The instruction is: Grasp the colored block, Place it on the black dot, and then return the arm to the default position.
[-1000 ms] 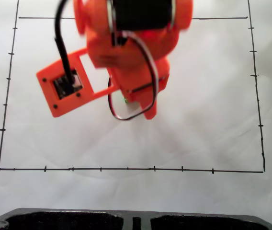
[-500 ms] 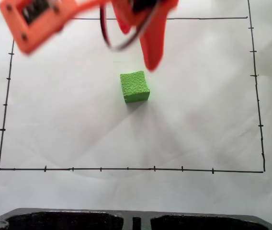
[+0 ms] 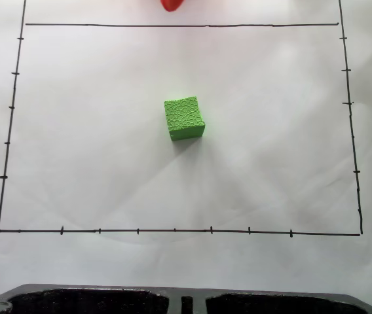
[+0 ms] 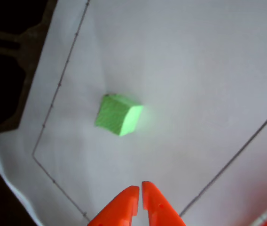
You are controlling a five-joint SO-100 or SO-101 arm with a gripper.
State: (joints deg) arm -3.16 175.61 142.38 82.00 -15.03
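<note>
A small bright green block (image 3: 185,118) with a crackled surface sits alone on a white sheet of paper (image 3: 94,144), inside a hand-drawn black rectangle with tick marks (image 3: 173,230). In the fixed view the block lies near the middle of the rectangle, a little closer to its top line than its bottom line. An orange tip of the arm (image 3: 171,4) pokes in at the top edge. In the wrist view the orange claw (image 4: 140,192) is at the bottom edge, its two pointed fingers nearly touching, holding nothing, well apart from the block (image 4: 118,114). A dark tray (image 3: 107,299) borders the paper's lower edge.
</note>
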